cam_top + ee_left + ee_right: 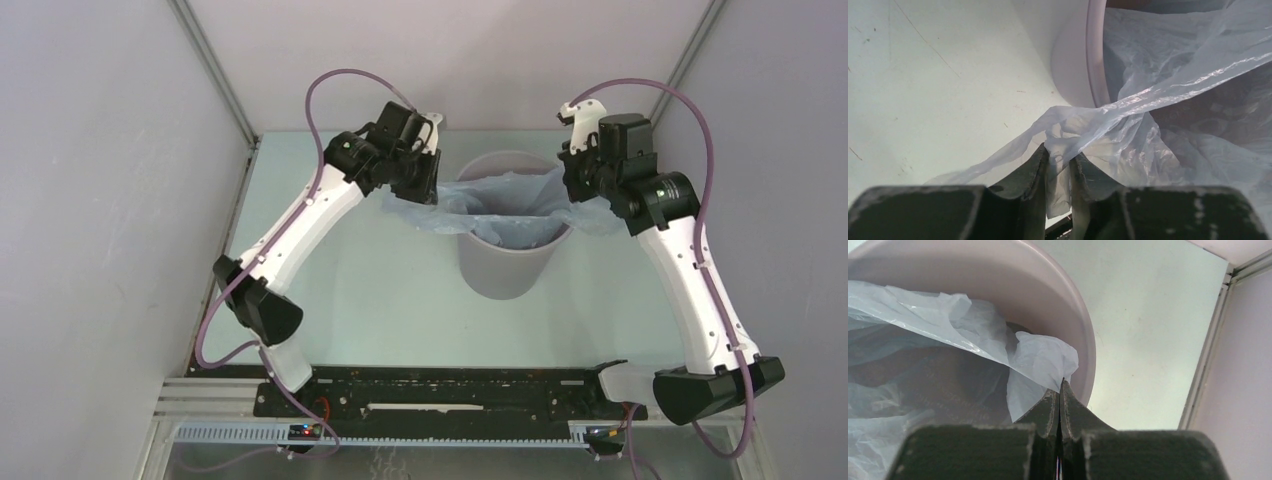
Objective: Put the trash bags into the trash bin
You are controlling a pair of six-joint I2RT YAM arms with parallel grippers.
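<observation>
The trash bag (pixel 503 203) spans the mouth of the trash bin (pixel 505 272), largely barring entry from above.

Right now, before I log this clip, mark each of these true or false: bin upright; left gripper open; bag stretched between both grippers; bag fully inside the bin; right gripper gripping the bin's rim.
1. The trash bin stands upright. True.
2. The left gripper is open and clear of the bag. False: it is shut on a fold of the trash bag.
3. The bag stretches across the bin's mouth between both grippers. True.
4. The bag lies wholly inside the bin. False: its ends hang outside the rim on both sides.
5. The right gripper grips the bin's rim. False: it pinches the bag's edge, not the rim.
</observation>
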